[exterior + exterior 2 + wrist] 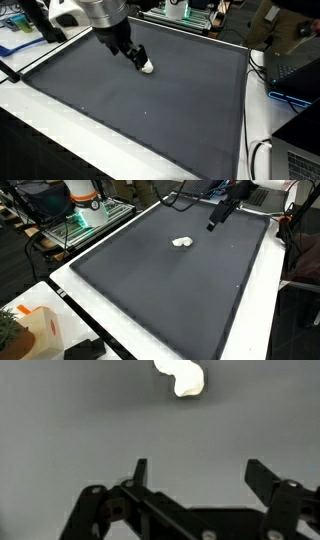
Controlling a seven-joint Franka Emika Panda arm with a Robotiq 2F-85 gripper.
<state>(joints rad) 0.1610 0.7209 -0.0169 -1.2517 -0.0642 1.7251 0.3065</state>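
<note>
A small white lump (181,377) lies on the dark grey mat (80,430), at the top edge of the wrist view. My gripper (200,472) stands open with nothing but bare mat between its black fingers (140,472). It hangs over the mat, short of the lump and not touching it. In both exterior views the white lump (147,67) (182,242) lies near the mat's far part. The gripper (136,55) looks close over the lump from this side. The gripper (213,224) stands clearly apart from it here.
The mat (150,115) covers most of a white table (150,340). A laptop (297,60) and cables lie past one edge. A green-lit device (75,225) stands beyond another. An orange and white container (35,330) and a plant sit at a corner.
</note>
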